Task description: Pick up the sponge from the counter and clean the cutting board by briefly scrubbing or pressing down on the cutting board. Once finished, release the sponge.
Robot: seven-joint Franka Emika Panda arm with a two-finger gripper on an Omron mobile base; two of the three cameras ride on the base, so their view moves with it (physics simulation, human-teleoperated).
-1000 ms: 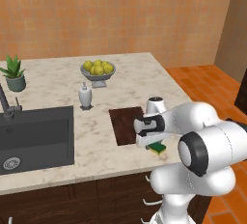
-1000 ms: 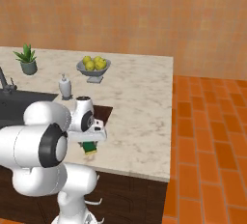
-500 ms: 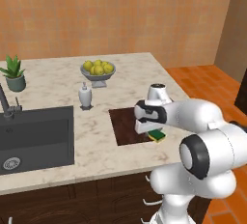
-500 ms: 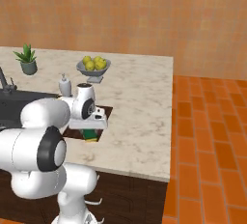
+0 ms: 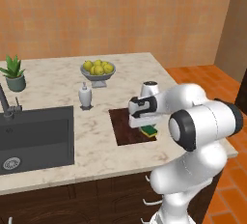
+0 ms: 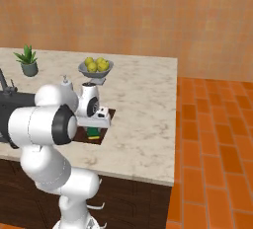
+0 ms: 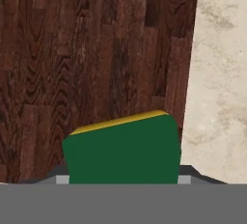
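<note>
sponge (image 7: pixel 123 150) btm cut off

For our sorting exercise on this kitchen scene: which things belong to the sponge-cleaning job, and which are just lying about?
Belongs to the job: sponge, cutting board, counter, gripper.

Just lying about: lemon bowl, soap dispenser, potted plant, sink.

The gripper (image 5: pixel 147 127) has carried the sponge (image 5: pixel 150 131) from the counter (image 5: pixel 58 85) onto the cutting board (image 5: pixel 125 127). In the left base view it went up and left. The arm has swung that way too. The sponge now sits low over the board's right part.
</note>
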